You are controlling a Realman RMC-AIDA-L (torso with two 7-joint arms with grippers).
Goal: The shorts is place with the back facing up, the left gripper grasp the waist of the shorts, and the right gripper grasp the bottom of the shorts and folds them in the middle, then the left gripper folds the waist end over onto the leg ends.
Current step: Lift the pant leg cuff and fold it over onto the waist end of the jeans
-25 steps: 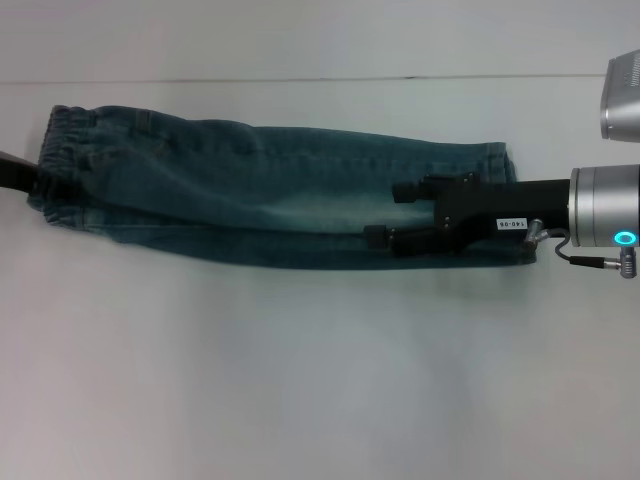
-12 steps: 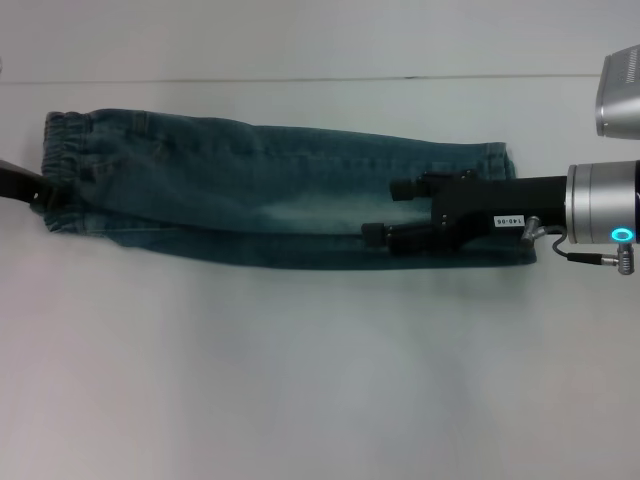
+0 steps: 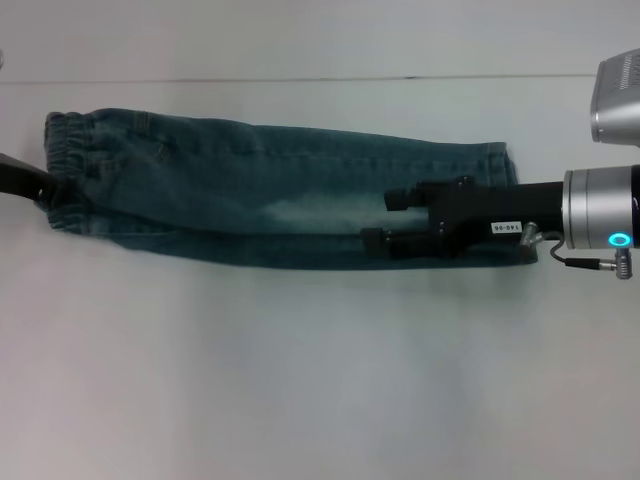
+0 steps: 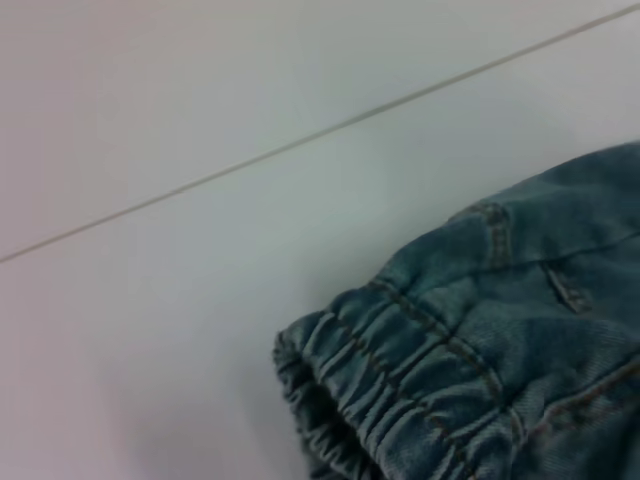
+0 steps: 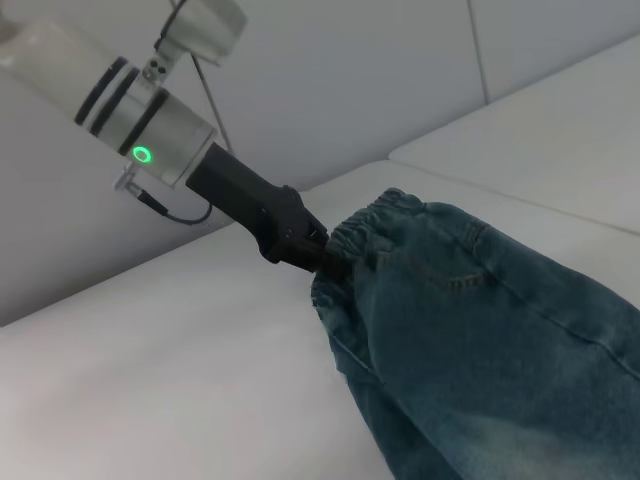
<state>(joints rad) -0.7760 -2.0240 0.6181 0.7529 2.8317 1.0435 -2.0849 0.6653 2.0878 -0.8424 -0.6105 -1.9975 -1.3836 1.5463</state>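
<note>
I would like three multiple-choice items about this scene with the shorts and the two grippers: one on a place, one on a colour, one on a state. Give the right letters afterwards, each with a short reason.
1. Where is the left gripper?
A. at the waist
B. at the leg ends
C. raised away from the cloth

2. What colour is the light on the right arm's wrist?
A. red
B. cyan
C. yellow

3. How do the shorts lie now?
A. spread open, both legs apart
B. rolled into a ball
C. folded lengthwise into one long strip

Answers:
1. A: the right wrist view shows that gripper meeting the gathered elastic band.
2. B: a cyan ring glows on the silver cylinder in the head view.
3. C: the head view shows one narrow band of denim on the table, with the right gripper open over the end by the leg ends.
</note>
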